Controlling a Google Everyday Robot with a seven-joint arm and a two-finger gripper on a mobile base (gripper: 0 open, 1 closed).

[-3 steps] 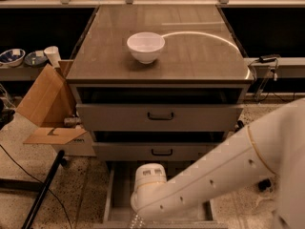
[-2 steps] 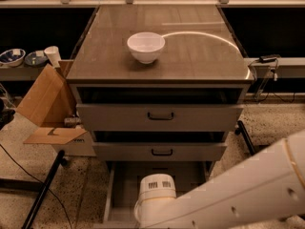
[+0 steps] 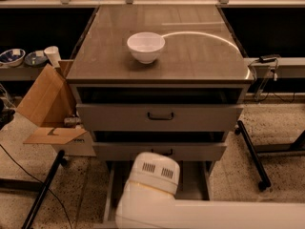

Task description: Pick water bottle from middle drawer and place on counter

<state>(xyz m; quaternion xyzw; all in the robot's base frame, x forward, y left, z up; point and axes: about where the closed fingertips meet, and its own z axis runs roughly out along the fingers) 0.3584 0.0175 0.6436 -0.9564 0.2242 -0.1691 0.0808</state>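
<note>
The counter [image 3: 190, 61] is a glossy grey-brown top with a pale curved glare streak. The middle drawer [image 3: 194, 179] is pulled out low at the front, and its grey floor and side walls show beside my arm. My white arm housing [image 3: 155, 173] hangs over the drawer and covers most of it. My gripper is hidden beneath this housing, somewhere over the drawer. The water bottle is not visible; the arm covers the drawer's middle.
A white bowl [image 3: 146, 46] stands on the counter's left centre. Two grey drawer fronts with black handles [image 3: 160, 116] are above the open tray. An open cardboard box [image 3: 45, 106] leans at the left. A black wheeled stand leg [image 3: 252, 156] is at the right.
My forearm has swung from a diagonal across the right side to lie flat along the bottom edge. The white housing has shifted slightly over the open drawer.
</note>
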